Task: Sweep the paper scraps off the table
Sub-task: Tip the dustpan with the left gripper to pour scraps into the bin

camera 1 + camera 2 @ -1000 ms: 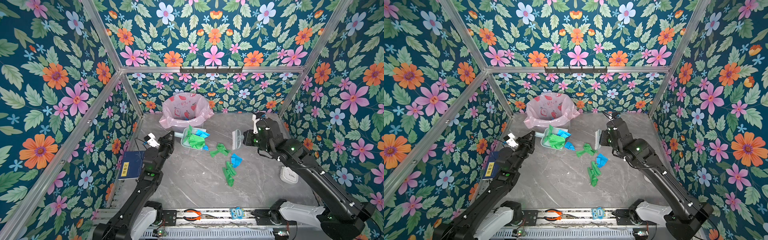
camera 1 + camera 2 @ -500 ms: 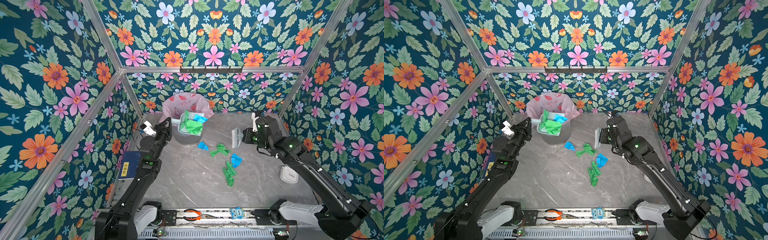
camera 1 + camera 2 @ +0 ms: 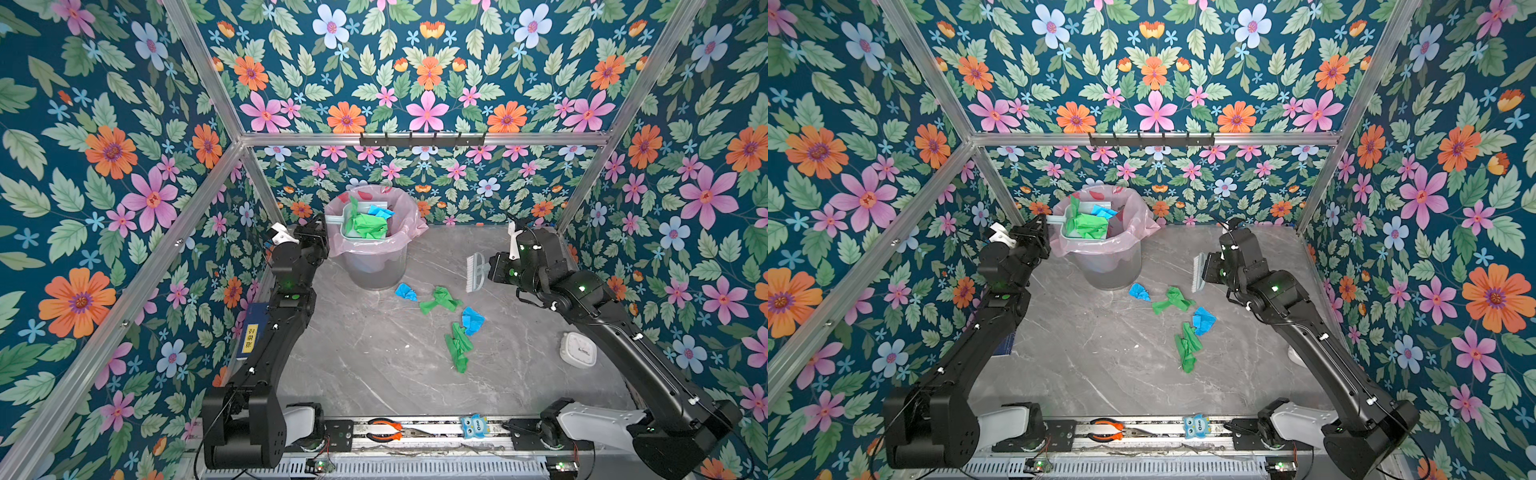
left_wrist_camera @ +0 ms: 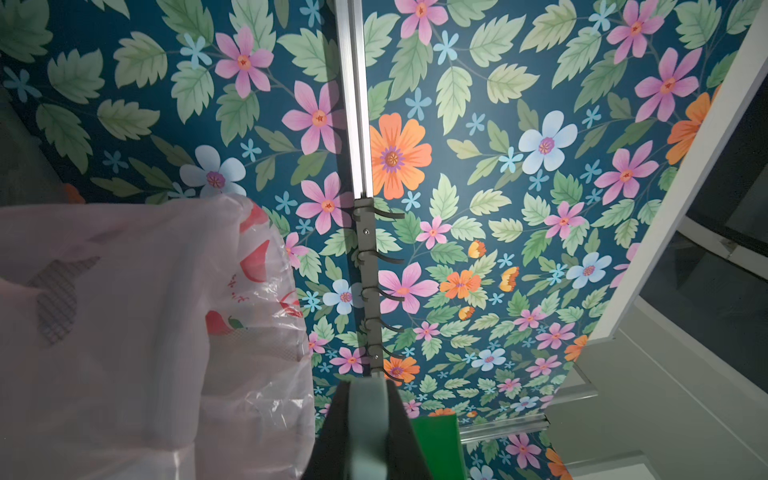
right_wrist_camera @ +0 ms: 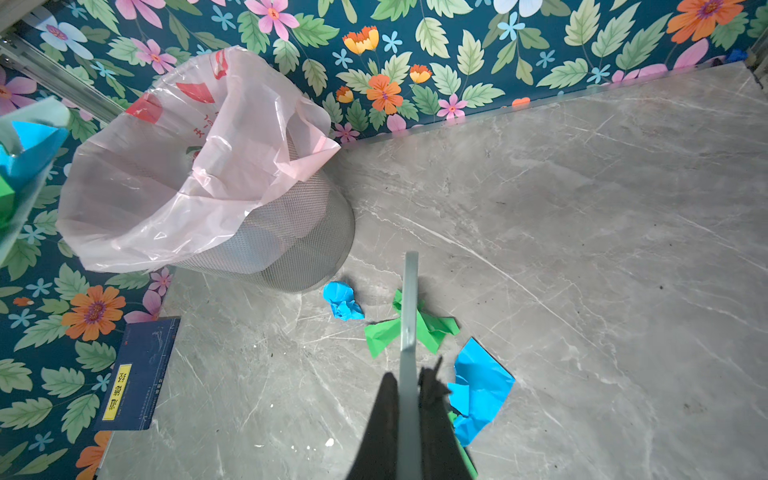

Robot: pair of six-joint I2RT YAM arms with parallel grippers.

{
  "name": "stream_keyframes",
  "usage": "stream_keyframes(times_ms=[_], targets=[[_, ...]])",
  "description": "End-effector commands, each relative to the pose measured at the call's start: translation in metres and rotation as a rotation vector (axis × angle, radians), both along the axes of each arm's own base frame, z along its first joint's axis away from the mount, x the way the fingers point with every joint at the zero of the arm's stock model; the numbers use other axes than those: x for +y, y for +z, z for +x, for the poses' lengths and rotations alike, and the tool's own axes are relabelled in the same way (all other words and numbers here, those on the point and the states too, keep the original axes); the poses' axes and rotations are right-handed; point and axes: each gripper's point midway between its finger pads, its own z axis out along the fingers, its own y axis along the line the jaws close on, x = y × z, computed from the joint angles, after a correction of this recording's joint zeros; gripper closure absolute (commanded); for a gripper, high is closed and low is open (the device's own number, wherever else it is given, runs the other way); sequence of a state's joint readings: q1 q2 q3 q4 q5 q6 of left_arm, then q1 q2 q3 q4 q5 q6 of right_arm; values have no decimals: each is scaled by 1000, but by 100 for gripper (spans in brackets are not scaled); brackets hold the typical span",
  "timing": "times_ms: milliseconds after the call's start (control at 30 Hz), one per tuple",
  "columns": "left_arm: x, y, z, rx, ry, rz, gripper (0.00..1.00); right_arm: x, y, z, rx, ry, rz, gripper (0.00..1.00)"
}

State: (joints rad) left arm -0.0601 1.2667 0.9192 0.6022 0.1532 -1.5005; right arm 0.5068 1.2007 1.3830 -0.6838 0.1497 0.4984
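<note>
The left gripper (image 3: 321,227) is closed on the pale handle of a dustpan (image 3: 343,226). The dustpan is held above the mouth of the mesh bin (image 3: 376,268), at the back of the table (image 3: 365,361) towards its left corner. In the left wrist view the handle is seen pinched between the dark fingers (image 4: 332,436), with the pink liner (image 4: 124,311) just beside them. Crumpled green paper (image 3: 369,226) and blue paper (image 3: 380,211) are carried in the pan (both top views show them over the liner's opening).

The right gripper (image 3: 492,269) is clamped shut on a brush (image 3: 473,272), which is held off the surface with its bristles pointed left. In the right wrist view its thin handle (image 5: 409,311) is gripped between the jaws.

Four paper scraps are left lying on the grey marble table. A small blue scrap (image 3: 406,291) is near the foot of the bin, and a green scrap (image 3: 440,300) is just beside it. A larger blue scrap (image 3: 472,320) touches a long green scrap (image 3: 459,348).
</note>
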Motion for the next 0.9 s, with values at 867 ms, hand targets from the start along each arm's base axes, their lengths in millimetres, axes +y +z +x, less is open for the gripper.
stream_keyframes(times_ms=[867], targets=[[3,-5,86,188,228,761,100,-14,-8,-9,-7,-15,31,100]])
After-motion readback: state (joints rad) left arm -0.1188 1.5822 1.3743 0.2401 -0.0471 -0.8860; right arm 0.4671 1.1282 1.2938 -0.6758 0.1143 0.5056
